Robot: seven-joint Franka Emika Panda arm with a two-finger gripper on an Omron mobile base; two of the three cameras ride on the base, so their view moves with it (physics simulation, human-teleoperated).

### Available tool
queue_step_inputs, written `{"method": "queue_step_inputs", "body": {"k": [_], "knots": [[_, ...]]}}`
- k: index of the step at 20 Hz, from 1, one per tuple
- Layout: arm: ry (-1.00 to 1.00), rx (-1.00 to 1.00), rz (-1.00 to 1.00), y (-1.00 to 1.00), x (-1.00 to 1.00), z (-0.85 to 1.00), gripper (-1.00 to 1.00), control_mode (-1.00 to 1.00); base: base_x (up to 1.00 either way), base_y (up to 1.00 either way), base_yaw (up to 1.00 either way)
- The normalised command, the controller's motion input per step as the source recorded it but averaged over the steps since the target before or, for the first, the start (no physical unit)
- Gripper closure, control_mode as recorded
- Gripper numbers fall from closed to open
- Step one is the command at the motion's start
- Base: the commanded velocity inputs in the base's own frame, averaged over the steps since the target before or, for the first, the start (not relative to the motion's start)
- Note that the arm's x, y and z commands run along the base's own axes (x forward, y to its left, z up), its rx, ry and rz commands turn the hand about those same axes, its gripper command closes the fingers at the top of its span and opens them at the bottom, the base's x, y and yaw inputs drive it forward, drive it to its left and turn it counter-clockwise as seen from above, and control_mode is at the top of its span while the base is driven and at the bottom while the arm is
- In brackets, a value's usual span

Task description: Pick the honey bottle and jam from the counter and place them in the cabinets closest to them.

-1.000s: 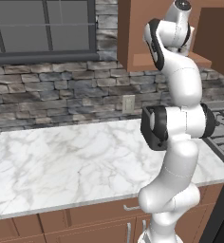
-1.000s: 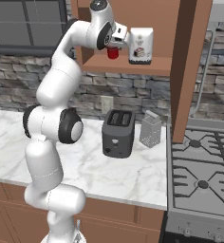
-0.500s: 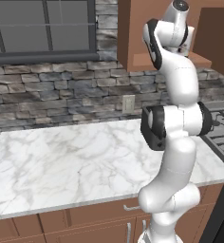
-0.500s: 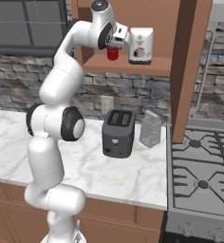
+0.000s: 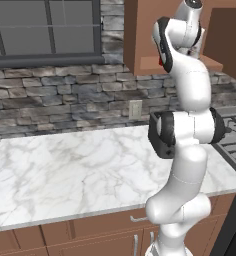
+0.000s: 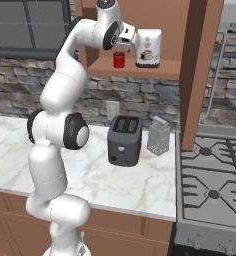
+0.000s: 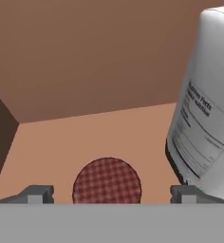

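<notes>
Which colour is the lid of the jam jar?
Red, with a fine checked pattern; the jam lid shows best in the hand view.

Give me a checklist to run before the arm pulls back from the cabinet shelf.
1. Jam jar standing upright on the cabinet shelf: ok.
2. Gripper open, fingertips apart on either side of the jar's lid: ok.
3. Fingertips clear of the jar's sides: ok.
4. White canister beside the jar upright, apart from it: ok.
5. Right fingertip clear of the canister: cannot tell, they look very close in the hand view.
6. Honey bottle located for the next pick: cannot tell.
</notes>
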Motion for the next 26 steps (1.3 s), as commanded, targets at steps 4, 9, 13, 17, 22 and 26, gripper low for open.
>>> {"method": "queue_step_inputs", "body": {"k": [4,9,13,17,22,26], "knots": [[-0.02,0.0,0.0,-0.08,-0.98,-0.01,-1.0,-1.0,0.0,0.0,0.0],[-0.03,0.0,0.01,-0.04,-1.0,-0.06,-1.0,-1.0,0.0,0.0,0.0],[-0.03,0.0,0.02,0.0,-1.0,-0.16,-1.0,-1.0,0.0,0.0,0.0],[-0.15,-0.01,0.0,0.0,-1.0,-0.33,-1.0,-1.0,0.0,0.0,0.0],[-0.16,-0.04,0.04,0.04,-1.0,-0.32,-1.0,-1.0,0.0,0.0,0.0],[-0.36,-0.03,0.01,0.0,-0.91,-0.12,-1.0,-1.0,0.0,0.0,0.0]]}}
